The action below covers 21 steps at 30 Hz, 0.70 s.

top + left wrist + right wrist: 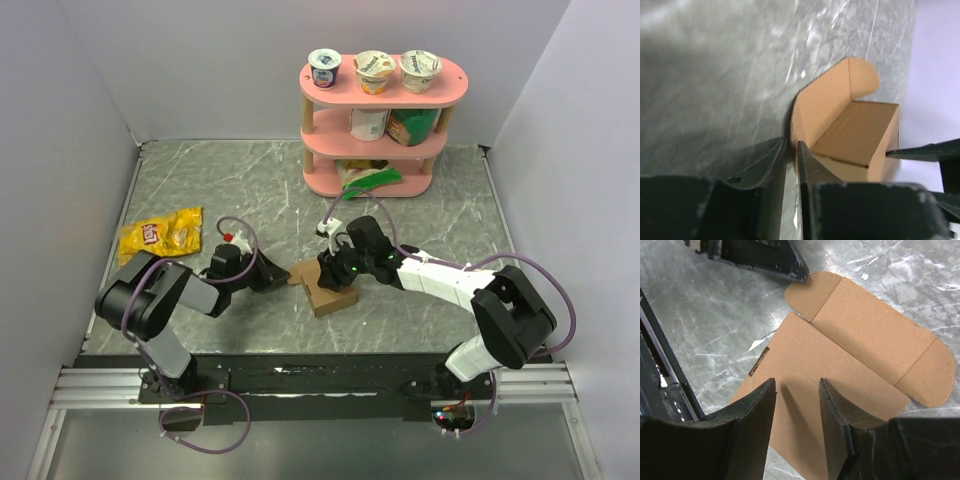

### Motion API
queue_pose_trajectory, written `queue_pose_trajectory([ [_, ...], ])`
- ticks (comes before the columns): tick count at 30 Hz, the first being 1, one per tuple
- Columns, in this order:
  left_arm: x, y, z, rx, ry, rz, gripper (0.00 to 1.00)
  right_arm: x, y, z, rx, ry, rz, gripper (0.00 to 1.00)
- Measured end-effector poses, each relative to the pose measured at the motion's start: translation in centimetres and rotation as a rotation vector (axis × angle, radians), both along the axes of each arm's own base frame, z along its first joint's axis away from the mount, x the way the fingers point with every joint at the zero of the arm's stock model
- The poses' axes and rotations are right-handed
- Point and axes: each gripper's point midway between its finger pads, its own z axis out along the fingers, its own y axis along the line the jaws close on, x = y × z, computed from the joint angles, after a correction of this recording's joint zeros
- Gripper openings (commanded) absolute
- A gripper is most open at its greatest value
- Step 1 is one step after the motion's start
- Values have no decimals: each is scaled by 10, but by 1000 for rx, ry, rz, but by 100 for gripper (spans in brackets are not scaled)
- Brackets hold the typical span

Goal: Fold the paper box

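Note:
The paper box [328, 293] is a brown, mostly folded cardboard box with an open flap with rounded tabs, lying mid-table, and it also shows in the left wrist view [860, 130]. My left gripper [283, 279] sits at its left edge. Seen from the left wrist, that gripper [791, 144] has its jaws drawn to a narrow slit with the edge of a rounded tab between the tips. My right gripper [334, 268] is over the box from the right. In the right wrist view it [796, 382] stands half open, tips down on the paper box's main panel [805, 365], with nothing between them.
A yellow snack bag [160, 235] lies at the left. A pink shelf [383, 120] with yogurt cups and packets stands at the back. White walls close in both sides. The left gripper's finger [785, 262] touches the small tab in the right wrist view.

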Motion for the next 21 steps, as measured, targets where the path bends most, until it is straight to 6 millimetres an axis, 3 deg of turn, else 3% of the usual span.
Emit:
queue_pose_trajectory([
  [3, -6, -2, -5, -40, 34, 6, 15, 0, 0, 0, 0, -2, 6, 48],
  [16, 2, -32, 20, -91, -35, -1, 14, -4, 1, -1, 2, 16, 18, 47],
  [20, 10, -37, 19, -97, -31, 5, 22, -5, 1, -1, 4, 19, 21, 47],
  [21, 13, -40, 20, -101, -30, 5, 28, -5, 1, -1, 5, 19, 21, 47],
])
